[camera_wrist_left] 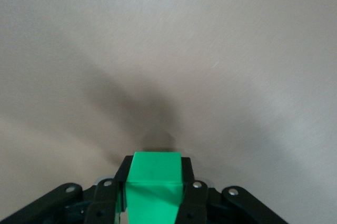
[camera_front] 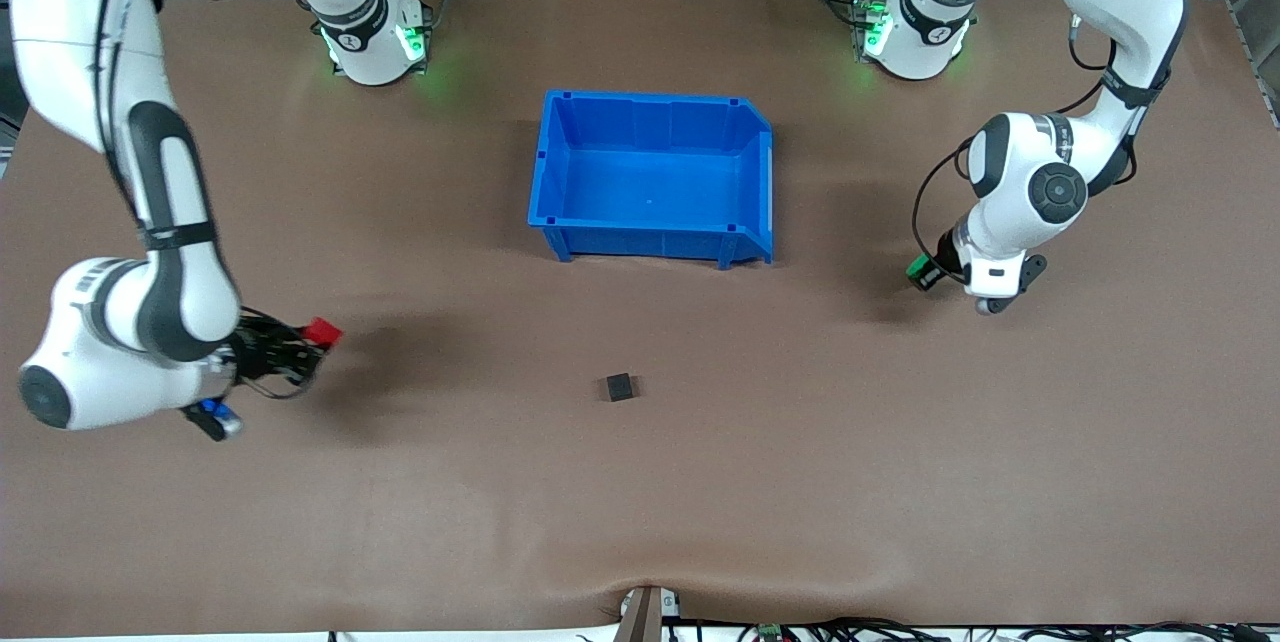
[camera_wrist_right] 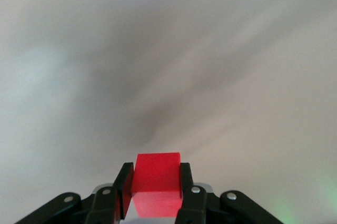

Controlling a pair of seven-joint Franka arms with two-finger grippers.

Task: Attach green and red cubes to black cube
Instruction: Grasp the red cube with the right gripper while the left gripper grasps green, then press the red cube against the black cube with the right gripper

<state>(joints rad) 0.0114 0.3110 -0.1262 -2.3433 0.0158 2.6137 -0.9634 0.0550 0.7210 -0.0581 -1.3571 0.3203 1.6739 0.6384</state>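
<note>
The small black cube (camera_front: 619, 387) lies alone on the brown table, nearer to the front camera than the blue bin. My right gripper (camera_front: 318, 339) is shut on the red cube (camera_front: 322, 331), held above the table toward the right arm's end; in the right wrist view the red cube (camera_wrist_right: 156, 182) sits squeezed between both black fingers. My left gripper (camera_front: 920, 272) is shut on the green cube (camera_front: 916, 270), low over the table toward the left arm's end. The green cube (camera_wrist_left: 155, 184) fills the gap between the fingers in the left wrist view.
An empty blue bin (camera_front: 560, 172) stands in the middle of the table, farther from the front camera than the black cube. Both arm bases stand along the table's back edge. A small clamp (camera_front: 645, 612) sits at the table's front edge.
</note>
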